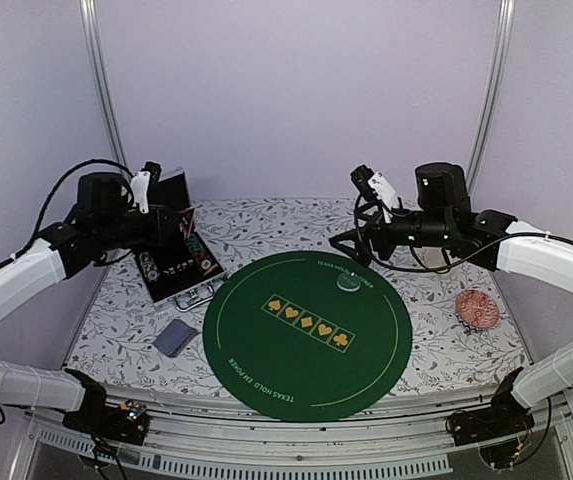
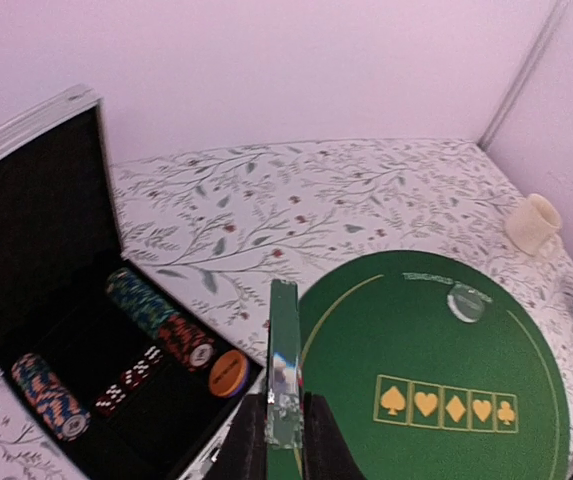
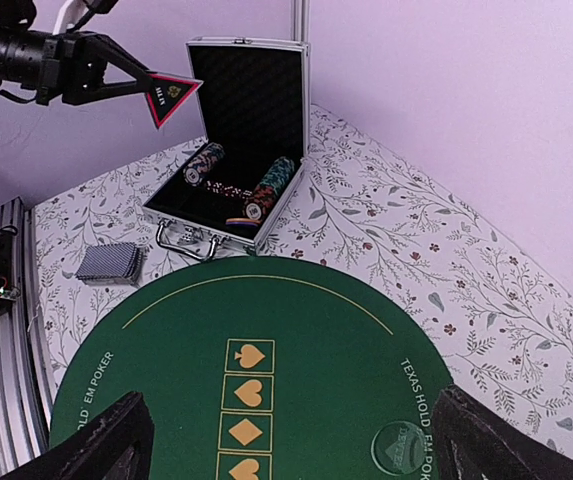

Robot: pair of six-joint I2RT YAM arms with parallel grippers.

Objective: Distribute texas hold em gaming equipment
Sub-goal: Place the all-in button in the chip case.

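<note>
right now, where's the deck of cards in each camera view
Top external: the deck of cards lies lower left, just off the left edge of the green mat and nearer the arm bases than the open case.
Left wrist: not in it.
Right wrist: left side, mid-height, left of the case.
Shared landmark: the row of yellow suit symbols on the mat.

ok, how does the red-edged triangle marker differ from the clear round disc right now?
The red-edged triangle marker is opaque with a dark centre, while the clear round disc is see-through. The triangle marker is pinched in the left gripper, off the table; the clear disc lies free on the green felt mat. The marker is held upright, point down, and the disc lies flat. Both are thin, flat pieces.
</note>
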